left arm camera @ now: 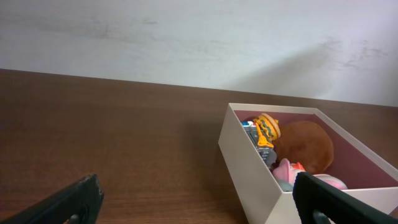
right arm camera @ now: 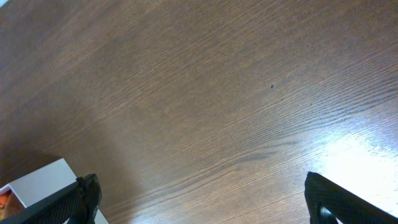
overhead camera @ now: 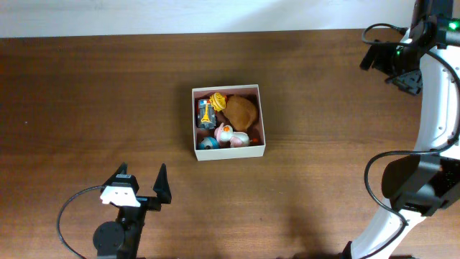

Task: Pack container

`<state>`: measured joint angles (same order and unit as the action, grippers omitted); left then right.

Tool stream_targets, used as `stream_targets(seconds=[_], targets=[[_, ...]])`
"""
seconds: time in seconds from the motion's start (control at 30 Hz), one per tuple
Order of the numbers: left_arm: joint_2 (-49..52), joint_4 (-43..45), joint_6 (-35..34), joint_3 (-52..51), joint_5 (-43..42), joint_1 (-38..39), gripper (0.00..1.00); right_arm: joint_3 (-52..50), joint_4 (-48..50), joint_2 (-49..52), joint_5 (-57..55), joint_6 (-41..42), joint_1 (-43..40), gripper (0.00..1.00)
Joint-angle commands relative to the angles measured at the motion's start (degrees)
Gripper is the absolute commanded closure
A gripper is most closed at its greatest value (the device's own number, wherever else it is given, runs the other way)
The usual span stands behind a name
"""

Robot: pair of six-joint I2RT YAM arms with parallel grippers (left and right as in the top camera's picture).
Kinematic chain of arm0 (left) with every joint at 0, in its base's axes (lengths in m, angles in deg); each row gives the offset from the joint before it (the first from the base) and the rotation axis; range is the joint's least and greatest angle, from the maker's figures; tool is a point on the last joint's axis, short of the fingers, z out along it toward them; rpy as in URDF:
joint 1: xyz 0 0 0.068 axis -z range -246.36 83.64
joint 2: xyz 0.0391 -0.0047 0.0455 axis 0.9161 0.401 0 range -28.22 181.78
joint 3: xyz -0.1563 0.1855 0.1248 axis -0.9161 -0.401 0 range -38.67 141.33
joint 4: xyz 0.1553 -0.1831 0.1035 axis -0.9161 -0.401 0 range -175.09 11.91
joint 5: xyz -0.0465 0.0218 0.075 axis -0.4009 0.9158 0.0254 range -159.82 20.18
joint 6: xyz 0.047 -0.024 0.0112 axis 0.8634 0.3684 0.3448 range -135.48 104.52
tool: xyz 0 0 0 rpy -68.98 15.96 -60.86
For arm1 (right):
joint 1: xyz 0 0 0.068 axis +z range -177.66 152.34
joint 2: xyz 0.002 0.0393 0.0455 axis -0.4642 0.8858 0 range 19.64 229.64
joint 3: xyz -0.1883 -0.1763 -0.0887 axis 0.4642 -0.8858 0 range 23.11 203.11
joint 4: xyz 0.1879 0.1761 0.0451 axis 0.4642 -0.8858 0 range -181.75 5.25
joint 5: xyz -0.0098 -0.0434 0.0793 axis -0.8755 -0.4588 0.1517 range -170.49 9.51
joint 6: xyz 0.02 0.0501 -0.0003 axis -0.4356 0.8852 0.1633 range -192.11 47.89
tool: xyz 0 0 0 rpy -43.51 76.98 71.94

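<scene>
The container, a square white box with a pink-brown inside, sits mid-table. It holds several toys: a brown plush, a yellow-orange burger toy, a blue toy and a pink-white toy. The left wrist view shows the container from its left side with the toys inside. My left gripper is open and empty, raised at the front left, apart from the box. My right gripper is raised at the far right; its fingers are open and empty over bare wood, with a container corner at lower left.
The dark wooden table spreads around the box. A pale wall runs behind the table. The right arm's white body and cables stand at the right edge.
</scene>
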<state>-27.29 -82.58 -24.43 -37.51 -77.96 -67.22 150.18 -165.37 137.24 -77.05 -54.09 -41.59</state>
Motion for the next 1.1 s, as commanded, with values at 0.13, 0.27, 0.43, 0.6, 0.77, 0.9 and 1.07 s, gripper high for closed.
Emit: stream_targets(seconds=[0.13,0.27,0.43,0.6,0.77,0.9,1.07], targets=[[-0.63,0.15,1.11,-0.50,0.44,0.24,0.01,0.22,0.02,-2.56,-0.74,0.07,0.81,0.01],[-0.63,0.17,1.11,-0.50,0.44,0.22,0.00,0.22,0.04,-9.94,-0.74,0.07,3.10,0.01],[-0.63,0.17,1.11,-0.50,0.44,0.22,0.00,0.22,-0.04,-21.44,-0.85,-0.04,9.29,0.02],[-0.63,0.17,1.11,-0.50,0.44,0.24,0.00,-3.67,-0.22,-33.81,-6.69,-7.10,15.96,0.01],[-0.63,0.17,1.11,-0.50,0.44,0.24,0.00,-19.41,1.60,-48.89,-6.73,-7.26,16.55,0.01],[-0.63,0.17,1.11,-0.50,0.44,0.22,0.00,-38.84,15.96,-62.23,-6.75,-7.54,16.55,0.02],[-0.63,0.17,1.11,-0.50,0.44,0.24,0.00,-66.18,43.41,-78.93,-2.95,-10.14,16.57,0.01]])
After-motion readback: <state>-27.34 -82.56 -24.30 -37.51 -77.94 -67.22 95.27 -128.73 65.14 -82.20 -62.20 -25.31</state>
